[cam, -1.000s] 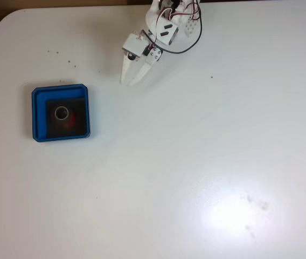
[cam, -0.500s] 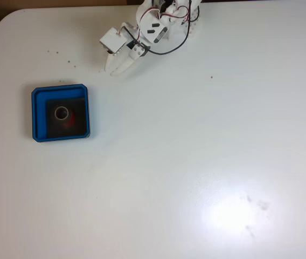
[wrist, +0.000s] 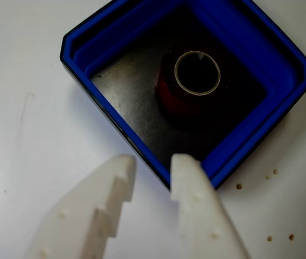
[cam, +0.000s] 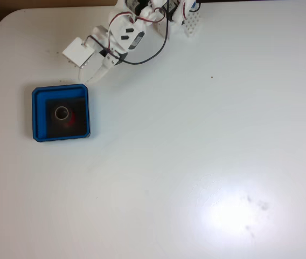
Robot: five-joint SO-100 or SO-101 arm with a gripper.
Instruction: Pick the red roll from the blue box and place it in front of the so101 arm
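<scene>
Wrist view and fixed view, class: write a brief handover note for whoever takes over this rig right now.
Gripper: two pointed white fingers slightly apart, holding nothing, poised over the near wall of the shallow square bright-blue box.
Small red roll with grey-tan core: standing on end on the box's black floor, untouched.
Done: approach to the box.
Left: reach in, grasp the roll, lift it out, set it on the white table before the white jointed arm.

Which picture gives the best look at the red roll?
The wrist view: the roll appears large, standing on end in the box, its pale core ring and hollow centre plain. The fixed view shows it from above as a small ring with a bit of red.
</scene>
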